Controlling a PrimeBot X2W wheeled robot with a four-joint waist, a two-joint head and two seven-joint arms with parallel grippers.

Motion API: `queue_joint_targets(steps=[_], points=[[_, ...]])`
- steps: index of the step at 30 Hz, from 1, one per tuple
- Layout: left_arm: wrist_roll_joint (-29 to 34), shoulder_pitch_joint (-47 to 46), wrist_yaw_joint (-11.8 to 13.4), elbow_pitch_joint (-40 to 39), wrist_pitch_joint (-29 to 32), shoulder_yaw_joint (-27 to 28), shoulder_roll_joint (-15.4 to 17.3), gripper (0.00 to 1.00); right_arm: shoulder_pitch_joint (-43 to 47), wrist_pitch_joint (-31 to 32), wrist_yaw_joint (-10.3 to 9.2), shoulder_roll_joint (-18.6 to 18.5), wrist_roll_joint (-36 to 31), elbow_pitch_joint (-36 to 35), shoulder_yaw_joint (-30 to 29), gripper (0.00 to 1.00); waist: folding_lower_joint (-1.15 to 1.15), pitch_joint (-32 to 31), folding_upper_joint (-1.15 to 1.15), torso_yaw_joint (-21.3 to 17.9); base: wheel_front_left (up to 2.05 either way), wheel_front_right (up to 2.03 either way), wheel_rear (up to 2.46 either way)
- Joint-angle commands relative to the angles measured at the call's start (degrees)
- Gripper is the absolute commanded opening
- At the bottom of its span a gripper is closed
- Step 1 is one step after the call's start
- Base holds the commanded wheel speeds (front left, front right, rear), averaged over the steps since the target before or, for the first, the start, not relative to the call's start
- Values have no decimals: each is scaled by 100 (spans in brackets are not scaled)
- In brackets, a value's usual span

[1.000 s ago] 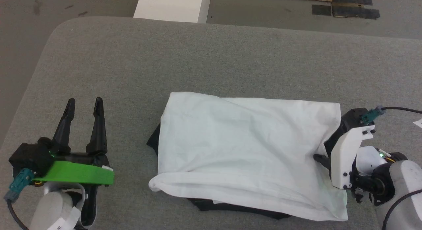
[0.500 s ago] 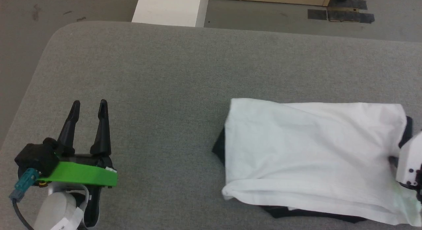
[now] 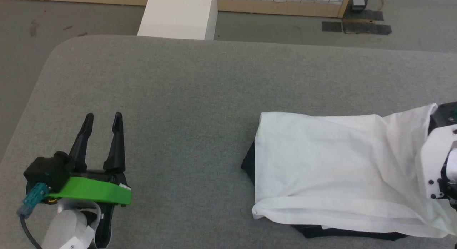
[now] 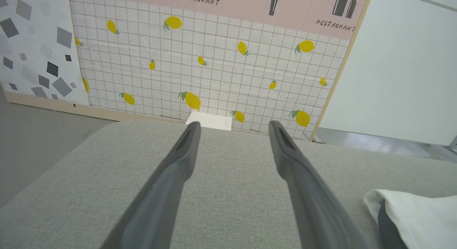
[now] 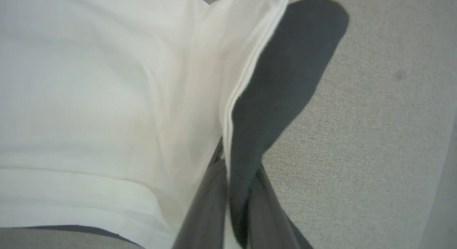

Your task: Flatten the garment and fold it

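The garment [image 3: 332,170] lies on the right half of the grey table, white panel up, with black cloth showing at its left and near edges. Its right edge is raised where my right arm's white housing [image 3: 435,159] meets it. In the right wrist view my right gripper [image 5: 237,159] is shut on the garment's [image 5: 107,99] edge, with white and black layers pinched between the fingers. My left gripper [image 3: 103,117] hovers open and empty over bare table at the lower left, far from the cloth. The left wrist view shows the left gripper [image 4: 234,123] with a corner of the garment [image 4: 417,213] at the lower right.
The grey padded table [image 3: 178,81] has a rounded far-left corner with floor beyond it. A white block [image 3: 178,13] stands just past the far edge. Behind it runs a tiled wall panel with lemons [image 4: 214,70] in a wooden frame.
The garment has slid to the right across the table with my right gripper shut on its right edge, which now lifts off the surface. The head camera tilted up slightly. The left gripper stayed put.
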Motion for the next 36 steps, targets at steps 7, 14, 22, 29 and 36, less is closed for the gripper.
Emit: queue_joint_targets(steps=[7, 14, 22, 29, 36], points=[[-111, 82, -39, 6, -20, 1, -26, 100, -87, 420, -9, -220, 481, -827, 1074, 0, 0, -165, 0, -65, 0, 0, 0], [-131, 154, -39, -3, -20, 41, -72, 100, -432, 214, -9, -2, 809, -718, 2223, 0, 0, -194, 0, 7, 0, 0, 0], [-222, 60, -39, 36, -20, -95, -68, 100, -983, -290, -9, 320, 919, 118, 3082, 0, 0, -94, 0, 273, 0, 0, 0], [-312, 26, -39, 58, -20, -124, -34, 100, -1260, -770, -9, 552, 1034, 936, 3394, 0, 0, 14, 0, 454, 0, 0, 0], [-393, -26, -39, 81, -21, -137, -74, 100, -1444, -1137, -9, 620, 1039, 1674, 3542, 0, 0, 100, 0, 535, 0, 0, 0]])
